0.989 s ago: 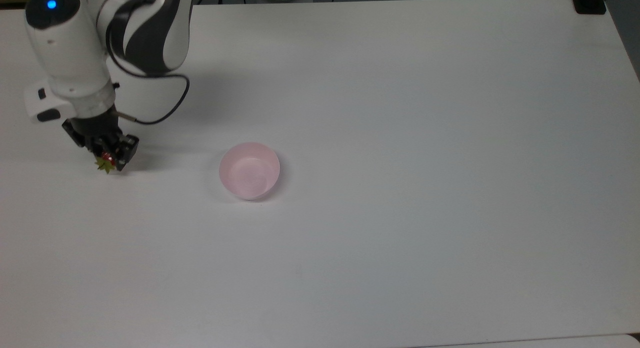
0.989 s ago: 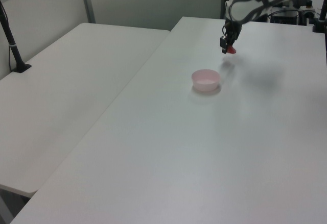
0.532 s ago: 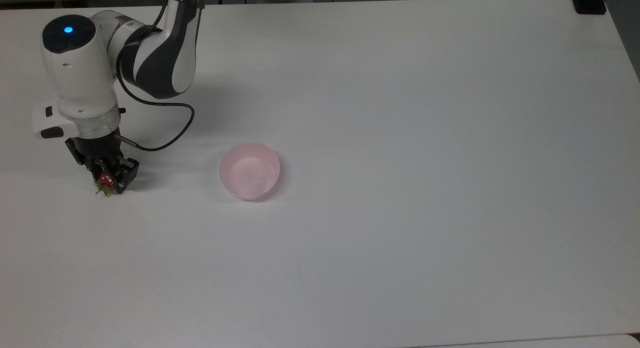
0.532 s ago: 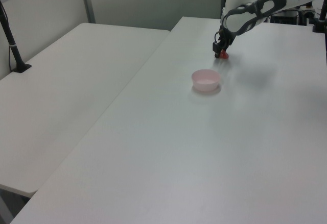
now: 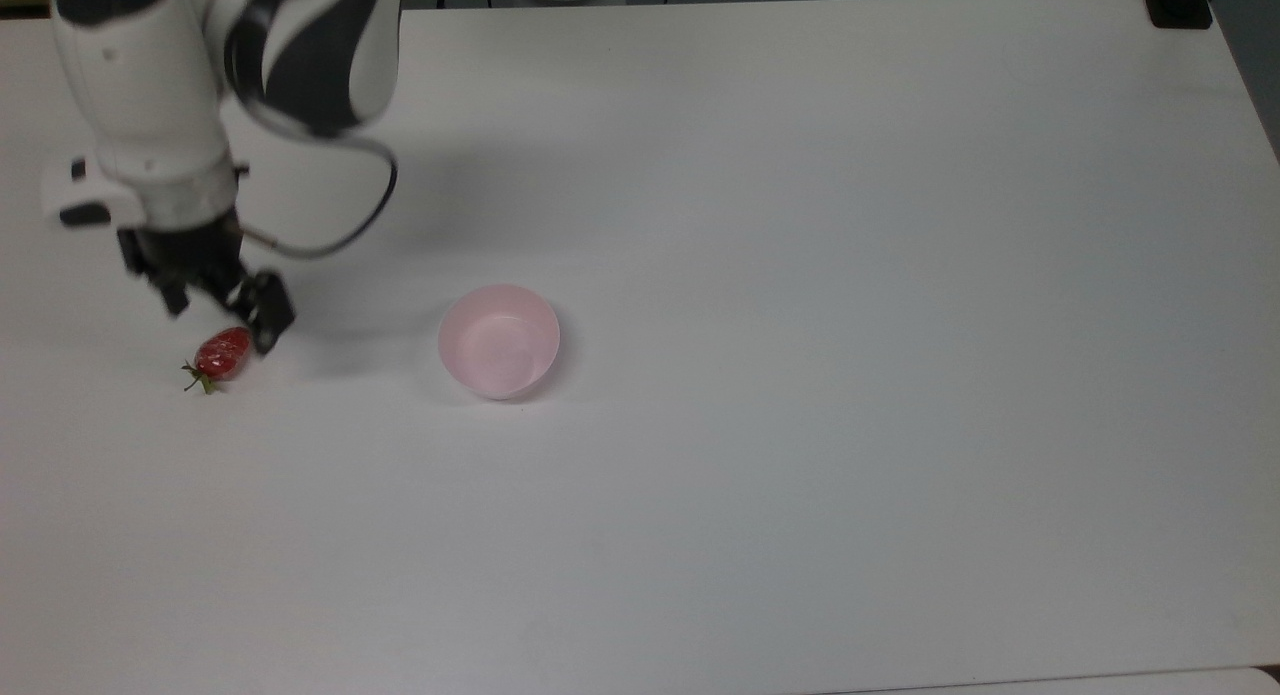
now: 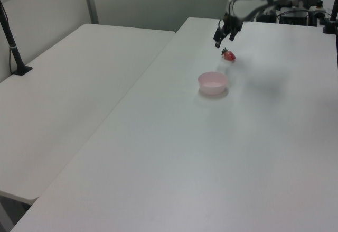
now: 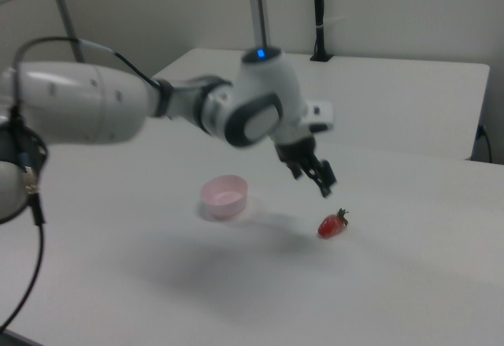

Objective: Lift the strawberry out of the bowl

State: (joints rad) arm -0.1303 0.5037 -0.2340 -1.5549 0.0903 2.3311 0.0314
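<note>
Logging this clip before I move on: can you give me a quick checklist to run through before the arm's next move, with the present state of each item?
1. Strawberry out of the bowl: ok, it lies on the table.
2. Bowl holds nothing: ok.
3. Gripper open: ok.
4. Gripper off the strawberry: ok, it is raised above it in the right view.
5. Bowl upright: ok.
</note>
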